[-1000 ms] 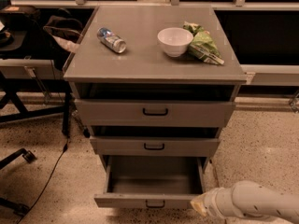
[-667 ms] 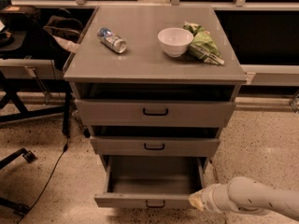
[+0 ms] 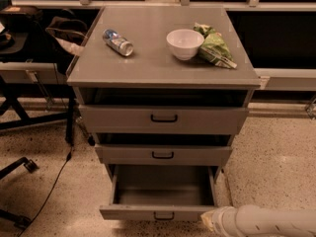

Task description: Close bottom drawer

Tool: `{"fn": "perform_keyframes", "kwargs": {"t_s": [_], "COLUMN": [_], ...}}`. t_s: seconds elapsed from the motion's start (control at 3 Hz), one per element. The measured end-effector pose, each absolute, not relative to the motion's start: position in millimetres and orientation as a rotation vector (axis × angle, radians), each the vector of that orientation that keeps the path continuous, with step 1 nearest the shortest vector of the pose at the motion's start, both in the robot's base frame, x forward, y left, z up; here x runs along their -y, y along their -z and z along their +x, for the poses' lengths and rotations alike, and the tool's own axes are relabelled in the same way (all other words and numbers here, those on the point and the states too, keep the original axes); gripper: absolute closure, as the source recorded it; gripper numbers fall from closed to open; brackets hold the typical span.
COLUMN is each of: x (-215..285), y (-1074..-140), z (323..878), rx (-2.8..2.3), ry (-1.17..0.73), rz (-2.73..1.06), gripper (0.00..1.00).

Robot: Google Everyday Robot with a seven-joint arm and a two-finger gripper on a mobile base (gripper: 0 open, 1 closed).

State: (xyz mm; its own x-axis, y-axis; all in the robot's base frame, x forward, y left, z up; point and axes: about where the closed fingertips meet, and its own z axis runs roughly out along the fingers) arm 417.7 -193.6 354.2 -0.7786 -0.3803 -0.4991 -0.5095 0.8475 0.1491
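Note:
The bottom drawer [image 3: 163,191] of the grey cabinet is pulled well out and is empty inside. Its narrow front panel [image 3: 133,213] carries a small black centre handle [image 3: 164,216]. My white arm [image 3: 266,222] reaches in from the lower right. The gripper [image 3: 207,222] is at its left end, right next to the right front corner of the bottom drawer's panel. Whether it touches the panel I cannot tell.
The middle drawer [image 3: 163,154] and the top drawer [image 3: 163,118] stand slightly out. On the cabinet top [image 3: 148,58] are a lying can [image 3: 118,42], a white bowl [image 3: 184,43] and a green bag [image 3: 215,47]. A chair base [image 3: 19,167] and a cable [image 3: 54,181] are on the floor at left.
The arm has slid a little to the left and down along the bottom drawer's right front corner. The drawer stands out as before.

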Motion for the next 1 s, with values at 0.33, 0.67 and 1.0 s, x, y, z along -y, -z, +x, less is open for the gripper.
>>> {"fn": "perform_keyframes", "kwargs": {"t_s": [0.33, 0.67, 1.0], "x": [200.2, 202.0, 201.9], "y": [-341.3, -339.2, -333.2], "z": [418.1, 418.8, 415.0], "rx": [-2.574, -2.574, -2.528], "ry": [-0.292, -0.27, -0.284], "rz": [-0.578, -0.562, -0.636], "gripper": [1.0, 1.0, 1.0]}}
